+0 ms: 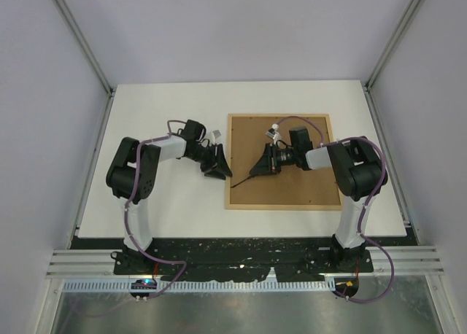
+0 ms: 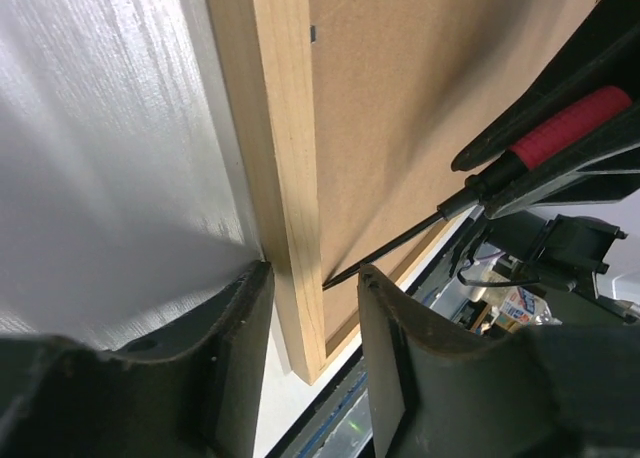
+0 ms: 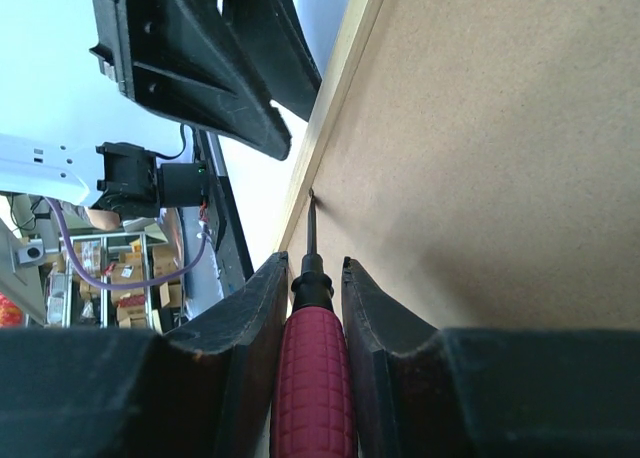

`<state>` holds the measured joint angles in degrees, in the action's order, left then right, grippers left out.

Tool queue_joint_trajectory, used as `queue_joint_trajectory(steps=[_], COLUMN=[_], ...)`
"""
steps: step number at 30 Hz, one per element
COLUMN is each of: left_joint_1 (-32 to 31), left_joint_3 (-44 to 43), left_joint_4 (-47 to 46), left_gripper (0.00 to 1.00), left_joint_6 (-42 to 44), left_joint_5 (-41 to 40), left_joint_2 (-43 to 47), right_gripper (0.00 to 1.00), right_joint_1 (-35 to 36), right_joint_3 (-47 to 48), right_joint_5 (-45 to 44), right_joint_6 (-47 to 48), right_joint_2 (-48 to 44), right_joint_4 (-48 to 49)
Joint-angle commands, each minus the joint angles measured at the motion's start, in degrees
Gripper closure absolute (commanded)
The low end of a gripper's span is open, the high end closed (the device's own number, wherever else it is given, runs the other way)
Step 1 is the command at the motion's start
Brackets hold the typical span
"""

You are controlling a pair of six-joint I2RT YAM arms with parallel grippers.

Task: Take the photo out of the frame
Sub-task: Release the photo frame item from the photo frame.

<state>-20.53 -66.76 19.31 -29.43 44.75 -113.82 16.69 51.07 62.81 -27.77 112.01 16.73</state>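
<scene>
The frame (image 1: 277, 206) lies face down on the white table, its brown fibreboard back (image 1: 292, 188) up. The photo is hidden under the back. My right gripper (image 1: 261, 162) is shut on a red-handled screwdriver (image 3: 312, 378). The screwdriver's tip rests where the back (image 3: 500, 158) meets the frame's left wood strip (image 3: 335, 98). My left gripper (image 1: 217, 166) is open, its jaws astride that left strip (image 2: 275, 128) near the frame's near-left corner. The screwdriver (image 2: 570, 128) also shows in the left wrist view, its shaft ending just by my left gripper (image 2: 315, 278).
The white table (image 1: 168, 108) carries only the frame. Grey walls stand at the back and both sides. The table's near edge and a metal rail (image 1: 241, 265) run by the arm bases.
</scene>
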Motion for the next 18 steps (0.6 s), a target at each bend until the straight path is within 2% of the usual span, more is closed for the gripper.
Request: queue_joint_trajectory(steps=[1,5,10,15,18], left_joint_1=[-0.65,-0.82,-0.91,-1.0,-0.91], left_joint_3=[-0.82,-1.09,-0.65,0.23,0.49], left_joint_4=[2.4,2.75,2.75,1.87,1.26], left_gripper=[0.6,0.77,0.91,1.0,1.0], left_joint_6=[2.1,2.1,1.75,0.78,-0.1], left_joint_5=[-7.31,-7.75,-8.1,-8.1,-7.66], left_joint_2=[-2.99,-3.51,-3.51,-3.51,-3.6], right_gripper=[0.92,0.92,0.92,0.92,0.92], right_joint_1=[0.54,0.63,0.54,0.63,1.33], right_joint_3=[-0.09,-0.7,-1.41,-3.25,-3.52], right_joint_5=[-0.49,-0.67,-2.33,-1.99,-2.25], right_joint_6=[-0.79,-1.75,-2.99,-5.62,-5.89], right_joint_2=[-0.65,-0.3,-0.03,-0.04,0.76], right_joint_4=[3.4,4.88,6.29,10.06,10.25])
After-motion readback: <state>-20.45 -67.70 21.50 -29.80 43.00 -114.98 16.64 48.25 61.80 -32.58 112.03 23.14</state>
